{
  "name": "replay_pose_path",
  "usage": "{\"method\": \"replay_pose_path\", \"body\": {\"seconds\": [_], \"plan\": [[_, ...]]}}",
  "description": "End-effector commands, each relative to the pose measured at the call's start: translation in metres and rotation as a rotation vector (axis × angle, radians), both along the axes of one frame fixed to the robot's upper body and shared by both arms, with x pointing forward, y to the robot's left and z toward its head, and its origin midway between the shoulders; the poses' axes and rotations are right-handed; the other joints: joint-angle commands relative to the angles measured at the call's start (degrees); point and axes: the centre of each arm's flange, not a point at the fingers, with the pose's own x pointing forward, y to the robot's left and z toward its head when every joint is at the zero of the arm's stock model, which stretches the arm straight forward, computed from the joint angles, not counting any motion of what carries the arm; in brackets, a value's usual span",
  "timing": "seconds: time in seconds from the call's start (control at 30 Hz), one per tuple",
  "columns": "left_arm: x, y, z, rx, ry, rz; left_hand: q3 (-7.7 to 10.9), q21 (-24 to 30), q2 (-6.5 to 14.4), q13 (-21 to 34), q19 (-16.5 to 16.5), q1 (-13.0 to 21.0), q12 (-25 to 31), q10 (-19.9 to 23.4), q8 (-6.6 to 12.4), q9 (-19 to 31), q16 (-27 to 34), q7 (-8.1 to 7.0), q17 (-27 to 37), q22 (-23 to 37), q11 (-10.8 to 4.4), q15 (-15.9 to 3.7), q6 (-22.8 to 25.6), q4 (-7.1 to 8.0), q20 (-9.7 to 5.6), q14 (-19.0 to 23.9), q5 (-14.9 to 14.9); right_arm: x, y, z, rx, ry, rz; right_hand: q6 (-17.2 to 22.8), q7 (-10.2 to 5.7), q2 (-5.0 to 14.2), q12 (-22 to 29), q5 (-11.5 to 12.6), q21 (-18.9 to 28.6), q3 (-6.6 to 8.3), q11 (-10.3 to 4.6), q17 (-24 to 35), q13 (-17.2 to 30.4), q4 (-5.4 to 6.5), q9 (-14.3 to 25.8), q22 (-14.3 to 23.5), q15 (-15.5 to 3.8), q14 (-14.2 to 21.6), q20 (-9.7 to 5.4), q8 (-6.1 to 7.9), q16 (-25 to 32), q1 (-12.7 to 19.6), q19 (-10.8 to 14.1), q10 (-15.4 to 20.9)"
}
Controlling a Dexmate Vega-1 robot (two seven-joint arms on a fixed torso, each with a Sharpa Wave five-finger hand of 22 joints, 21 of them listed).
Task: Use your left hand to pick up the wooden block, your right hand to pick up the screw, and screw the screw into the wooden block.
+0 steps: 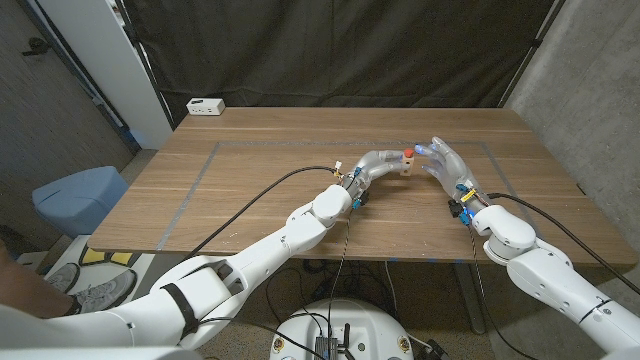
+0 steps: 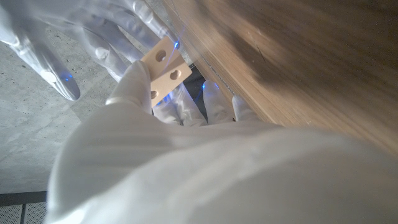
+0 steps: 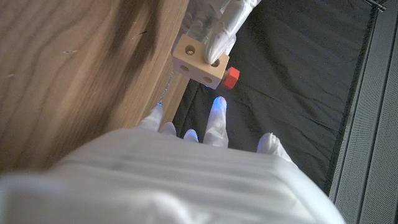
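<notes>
Head view: wooden table (image 1: 250, 190), long and pale brown, with a dark curtain (image 1: 350, 50) behind it and a white box (image 1: 205, 105) at the far left corner. Left hand (image 1: 378, 166) raised over the table's middle right, gripping the wooden block (image 1: 408, 167) at its fingertips. Red screw (image 1: 409, 153) seated on top of the block. Right hand (image 1: 446, 165) just beside the block, fingers apart and holding nothing, palm turned toward the block. Blue stool (image 1: 80, 195) on the floor off the table's left end.

Left wrist view: back of the left hand (image 2: 186, 162) large in the foreground, block (image 2: 163, 67) pinched between thumb and fingers, three round holes showing on its face. Fingers (image 2: 50, 74) of the right hand spread beyond the block. Table (image 2: 298, 62) blurred alongside.

Right wrist view: back of the right hand (image 3: 186, 180) in the foreground, fingertips (image 3: 217, 109) apart, close to the block but apparently not touching it. Block (image 3: 199, 62) held by the left hand's fingers (image 3: 217, 31). Screw (image 3: 231, 77) standing out of one face of the block; depth of seating hard to judge.
</notes>
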Motion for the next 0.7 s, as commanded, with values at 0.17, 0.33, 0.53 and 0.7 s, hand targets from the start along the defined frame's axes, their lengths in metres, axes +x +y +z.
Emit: {"method": "replay_pose_path", "body": {"seconds": [0.17, 0.33, 0.53, 0.7], "plan": [[-0.0012, -0.0011, 0.0005, -0.001, -0.007, 0.001, 0.84, 0.2, 1.4, 0.2, 0.6, -0.7, 0.3, 0.5, 0.55, 0.2, 0.1, 2.1, 0.0, 0.3, 0.0, -3.61, 3.0, 0.46, -0.14, 0.4, 0.5, 0.004, 0.0009, 0.0025, -0.024, 0.008, 0.036, -2.0, -0.27, -0.2, 0.0, -0.1, -0.1, 0.02, -0.1, 0.2, 0.2, 0.67, 0.2, 0.2, 0.51, -3.2, 0.39, 0.09, -0.1, -0.9, -1.8, -2.1], [-0.0014, -0.0013, 0.0007, 0.001, -0.008, -0.001, 0.84, 0.2, 1.4, 0.2, 0.6, -0.7, 0.3, 0.5, 0.53, 0.2, 0.2, 2.11, 0.0, 0.3, -0.01, -3.59, 3.0, 0.44, -0.15, 0.5, 0.5, 0.005, 0.0015, 0.0038, -0.036, 0.003, 0.047, -2.0, -0.46, -0.26, 0.0, 0.0, -0.2, -0.05, -0.16, 0.2, 0.2, 0.76, 0.2, 0.2, 0.5, -3.6, 0.48, 0.32, -0.1, -1.1, -2.3, -2.5], [-0.0015, -0.0018, 0.0006, 0.002, -0.008, -0.003, 0.85, 0.2, 1.4, 0.2, 0.6, -0.7, 0.4, 0.5, 0.55, 0.2, 0.2, 2.06, 0.0, 0.3, -0.02, -3.62, 3.0, 0.48, -0.15, 0.5, 0.5, 0.0057, 0.0031, 0.0053, -0.046, 0.005, 0.062, -1.9, -0.43, -0.33, 0.1, 0.0, -0.3, -0.16, -0.28, 0.2, 0.2, 0.91, 0.2, 0.2, 0.58, -4.2, 0.71, 0.56, -0.1, -1.4, -3.2, -3.0], [-0.0016, -0.0018, 0.0005, 0.003, -0.006, -0.002, 0.86, 0.2, 1.4, 0.2, 0.6, -0.7, 0.4, 0.5, 0.56, 0.2, 0.2, 2.1, 0.0, 0.3, -0.03, -3.64, 3.0, 0.44, -0.17, 0.5, 0.5, 0.0056, 0.0036, 0.0062, -0.042, 0.008, 0.063, -1.3, -0.46, -0.36, 0.2, 0.1, -0.2, -0.24, -0.45, 0.2, 0.2, 1.03, 0.2, 0.2, 0.6, -4.5, 0.87, 0.89, 0.0, -1.6, -3.7, -3.1]]}}
